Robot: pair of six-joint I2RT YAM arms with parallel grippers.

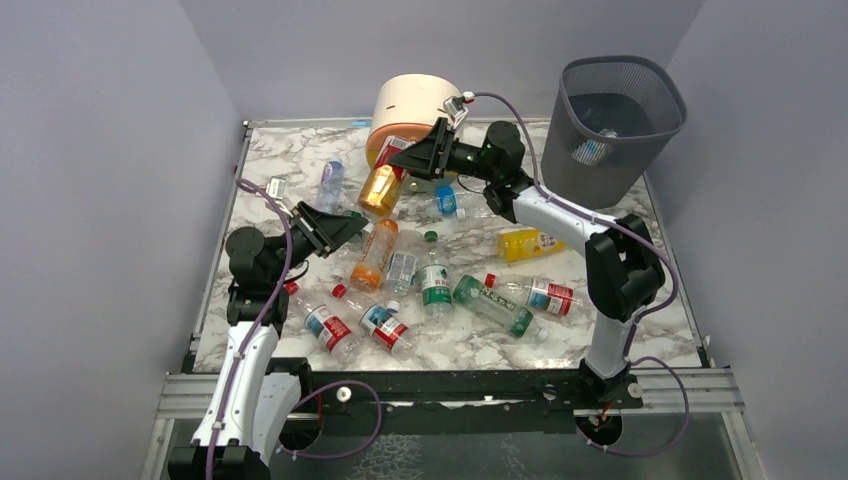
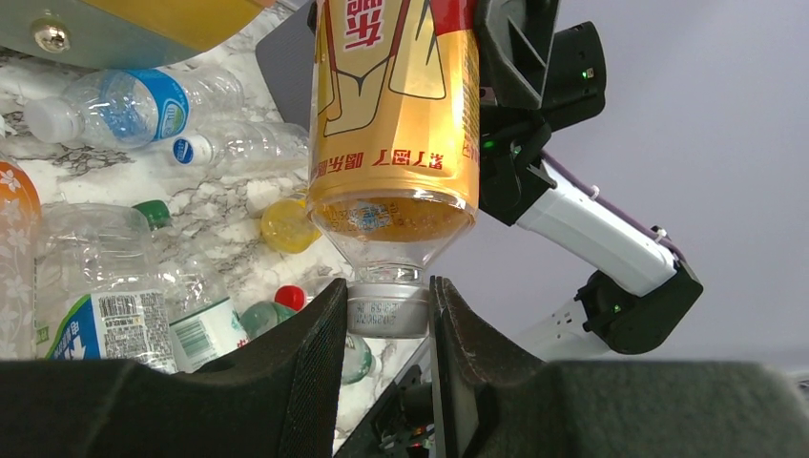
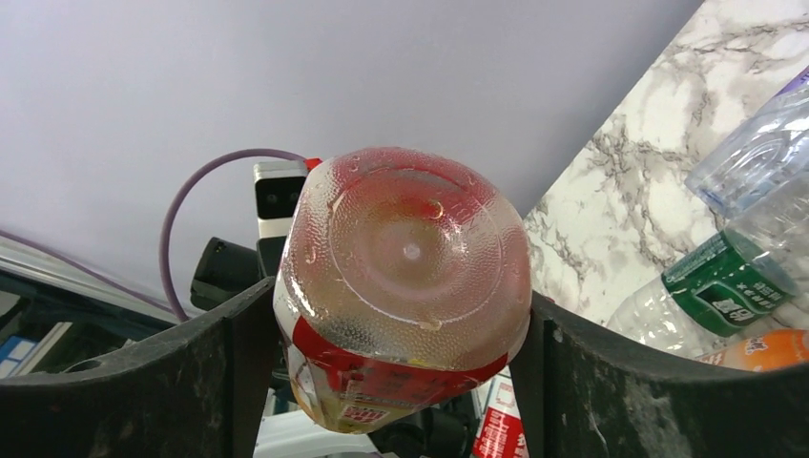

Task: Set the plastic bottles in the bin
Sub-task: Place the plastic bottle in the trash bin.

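Note:
One amber bottle [image 1: 383,185] with a red and gold label hangs above the table between both grippers. My left gripper [image 1: 358,222] is shut on its grey cap [image 2: 386,307]. My right gripper [image 1: 412,158] is shut on its base end [image 3: 410,253]. Several more bottles lie on the marble table: an orange one [image 1: 375,255], a yellow one [image 1: 528,242], a green one [image 1: 495,305], and clear ones with red labels [image 1: 538,293], green labels [image 1: 435,285] and blue labels [image 1: 330,180]. The dark mesh bin [image 1: 600,175] stands at the back right and holds one bottle [image 1: 592,148].
A round cream and orange drawer unit [image 1: 415,100] stands at the back centre, right behind the held bottle. Grey walls close in the table on three sides. A metal rail [image 1: 450,385] runs along the near edge.

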